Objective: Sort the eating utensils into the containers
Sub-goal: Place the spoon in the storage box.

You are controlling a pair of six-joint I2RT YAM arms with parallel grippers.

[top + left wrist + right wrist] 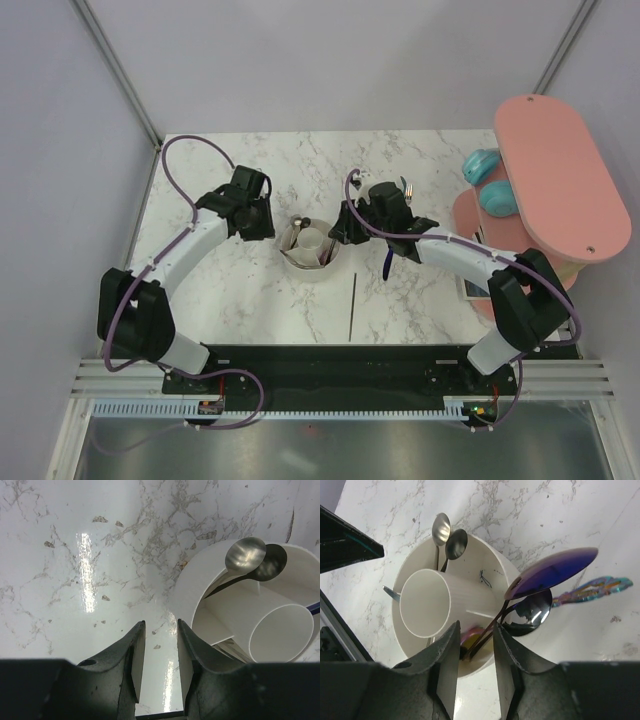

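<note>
Work looks partly done, we judge: nearest us a black stick (352, 305) lies loose on the desk (250, 300); left gripper (161, 652) jaws stand parted, empty, beside the white holder (312, 250); right gripper (476, 647) jaws, narrowly parted, straddle the purple spoon (555, 570) standing inside; farther off, a fork (405, 186) lies unsorted; room to move opens left of the holder.
</note>
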